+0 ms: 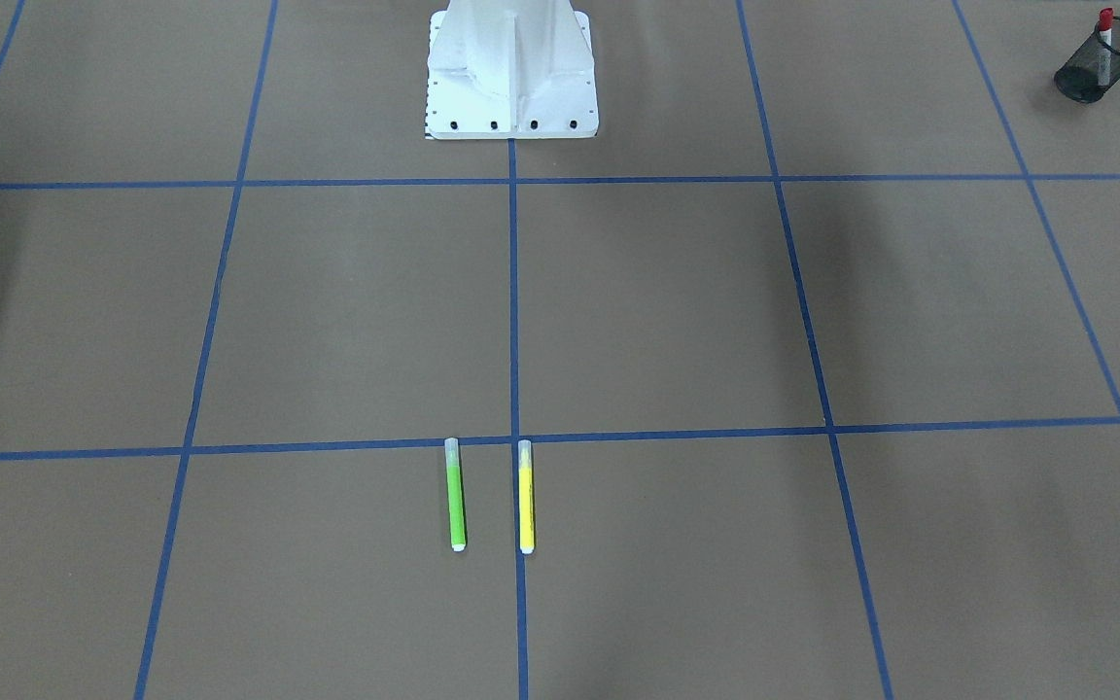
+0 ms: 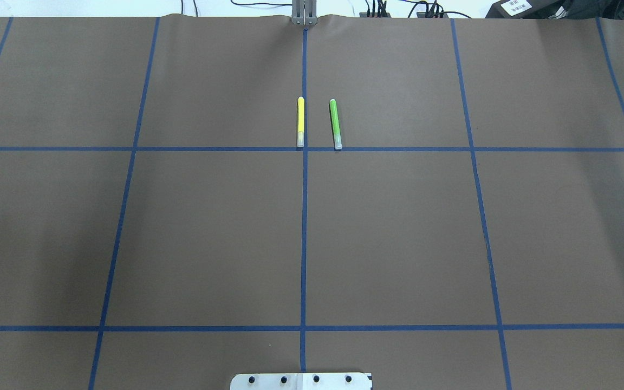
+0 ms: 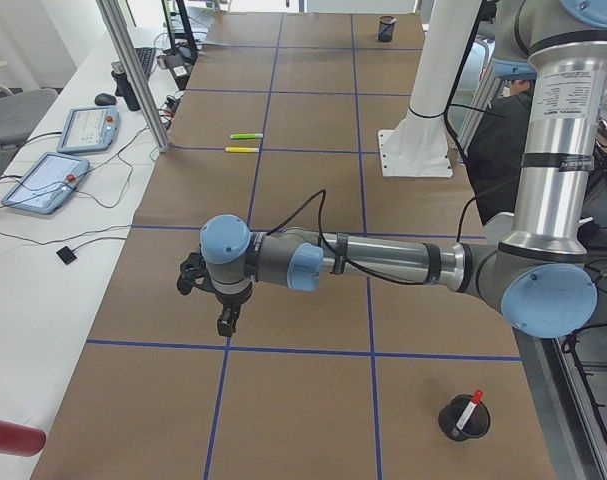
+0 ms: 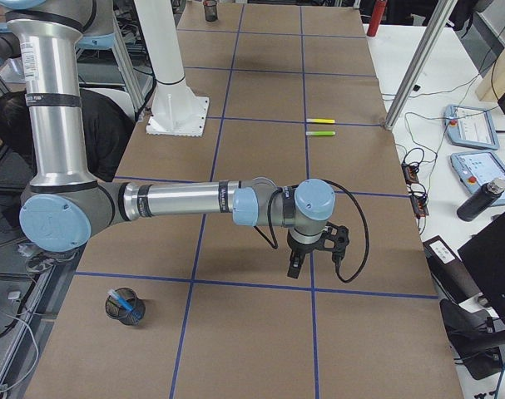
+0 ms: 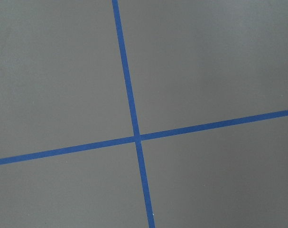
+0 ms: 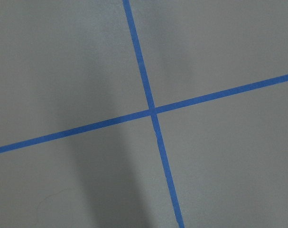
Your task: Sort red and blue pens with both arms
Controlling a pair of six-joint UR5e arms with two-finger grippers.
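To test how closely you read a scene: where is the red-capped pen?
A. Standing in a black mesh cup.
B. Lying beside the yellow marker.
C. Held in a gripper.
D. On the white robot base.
A: the red-capped pen stands in the black mesh cup, away from the green marker and the yellow marker, which lie flat side by side.

We've got one marker (image 2: 300,122) parallel to a second marker (image 2: 335,123) on its right, near but apart, on the table's (image 2: 209,233) far half, opposite the base (image 2: 301,381). First pen (image 1: 1103,39) stands in the left cup (image 1: 1085,83), second pen (image 4: 121,301) in the right cup (image 4: 127,314).
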